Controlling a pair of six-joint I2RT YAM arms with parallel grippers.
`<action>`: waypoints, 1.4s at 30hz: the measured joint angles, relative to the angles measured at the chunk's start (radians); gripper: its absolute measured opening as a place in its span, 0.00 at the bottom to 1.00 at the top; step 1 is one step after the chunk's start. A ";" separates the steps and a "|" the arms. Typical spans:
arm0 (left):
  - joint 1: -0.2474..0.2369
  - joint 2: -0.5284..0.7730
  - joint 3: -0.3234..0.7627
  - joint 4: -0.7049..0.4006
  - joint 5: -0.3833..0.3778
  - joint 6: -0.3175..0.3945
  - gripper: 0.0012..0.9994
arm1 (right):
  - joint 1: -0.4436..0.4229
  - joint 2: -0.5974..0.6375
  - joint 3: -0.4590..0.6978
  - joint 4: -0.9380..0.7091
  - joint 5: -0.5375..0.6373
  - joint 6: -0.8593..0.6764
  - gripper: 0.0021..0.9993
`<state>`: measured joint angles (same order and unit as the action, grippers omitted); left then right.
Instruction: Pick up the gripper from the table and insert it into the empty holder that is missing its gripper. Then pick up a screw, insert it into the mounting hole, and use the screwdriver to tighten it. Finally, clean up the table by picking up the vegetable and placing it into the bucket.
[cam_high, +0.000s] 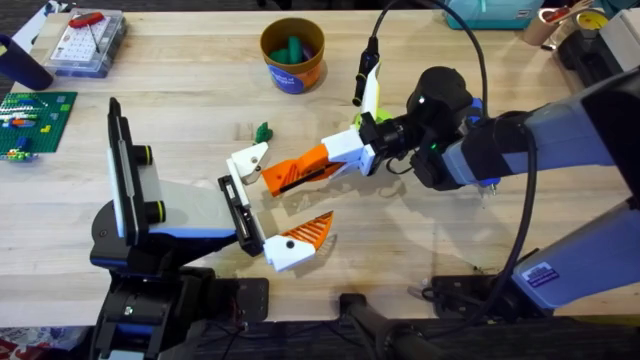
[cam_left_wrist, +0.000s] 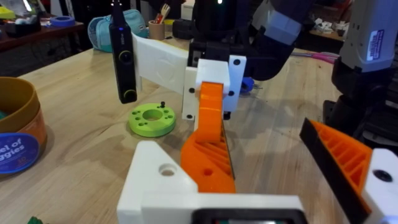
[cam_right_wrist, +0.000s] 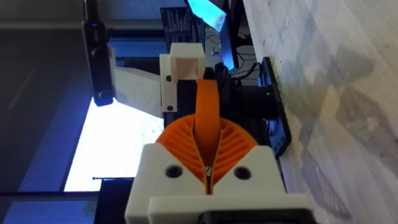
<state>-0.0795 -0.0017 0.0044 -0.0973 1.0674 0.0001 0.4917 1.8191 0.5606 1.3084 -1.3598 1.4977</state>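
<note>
Your right gripper (cam_high: 362, 150) is clenched on the long orange wedge-shaped gripper finger (cam_high: 300, 170), which it carries above the middle of the wooden tabletop (cam_high: 180, 110), its orange tip pointing at the small white blocky holder with a cream tip (cam_high: 247, 160) on the black rail (cam_high: 240, 212). Whether tip and holder touch cannot be told. The same rail also carries a white mount with a short orange ribbed triangle (cam_high: 300, 240). Your left gripper is open. The tiny dark-green leafy vegetable (cam_high: 263, 131) lies on the tabletop near the holder, towards the far edge. The round orange-tan bucket with a blue label (cam_high: 292, 55) stands by that far edge, holding teal-green cylinders (cam_high: 291, 48).
</note>
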 joint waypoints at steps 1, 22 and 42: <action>0.000 0.001 0.000 0.000 -0.002 0.000 0.99 | 0.000 0.000 0.000 -0.005 -0.001 0.001 0.01; 0.000 0.002 0.001 -0.001 0.002 -0.001 0.99 | 0.000 0.001 0.000 0.128 -0.033 0.089 0.01; 0.000 0.002 0.001 -0.001 0.002 -0.001 0.99 | 0.000 0.000 0.007 0.172 -0.033 0.170 0.01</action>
<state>-0.0795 0.0002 0.0051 -0.0978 1.0698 -0.0006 0.4915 1.8187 0.5674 1.4808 -1.3930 1.6676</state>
